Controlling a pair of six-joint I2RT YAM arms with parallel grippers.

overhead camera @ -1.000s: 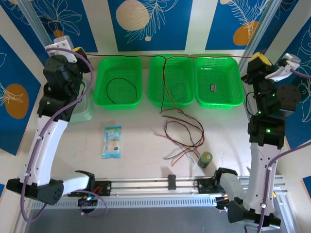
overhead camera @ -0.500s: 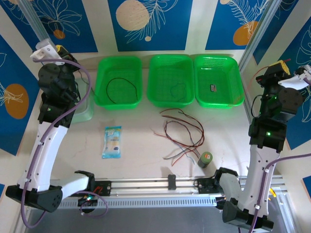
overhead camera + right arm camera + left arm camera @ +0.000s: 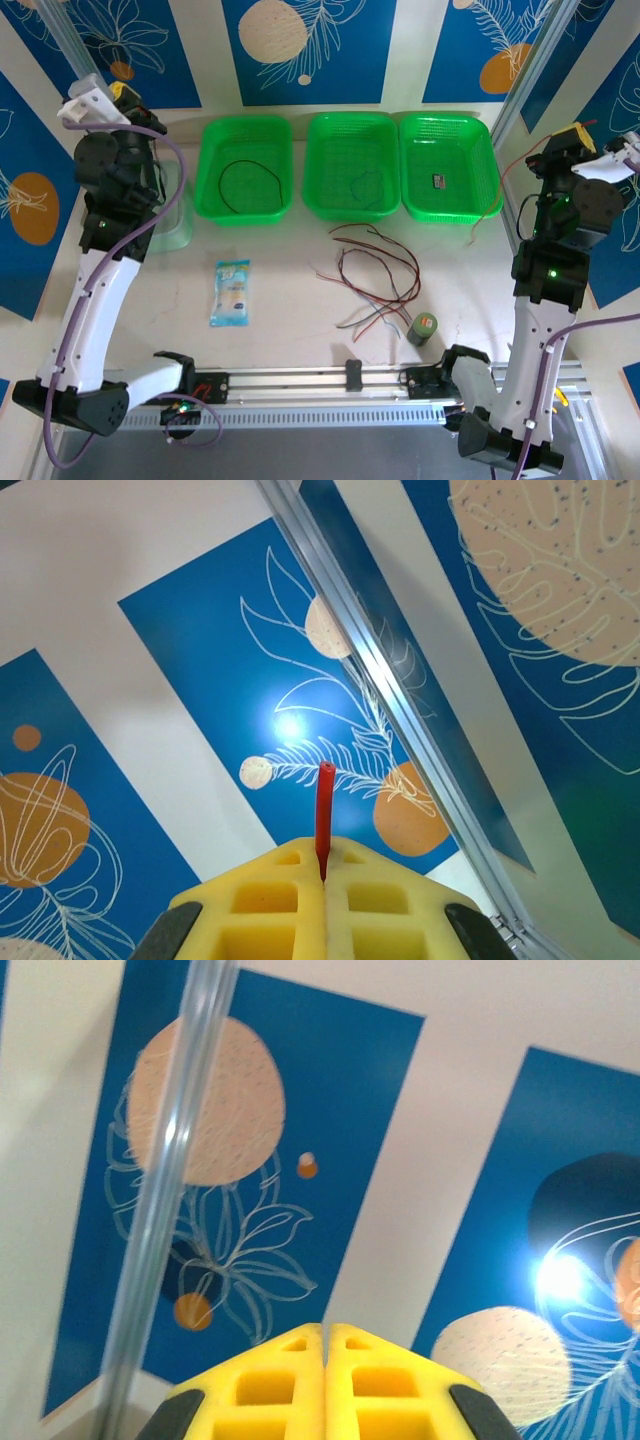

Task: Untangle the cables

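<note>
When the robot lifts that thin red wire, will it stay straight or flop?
Probably flop: the thin red wire, pinched in the right gripper, resembles the loose wires lying in curly loops. Likely light, being so thin.

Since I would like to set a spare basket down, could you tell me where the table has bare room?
Bare table lies between the snack packet and the tangled cables, in front of the left basket and middle basket. Another patch lies right of the tangle, before the right basket. It is crowded around the tangle and the small can.
</note>
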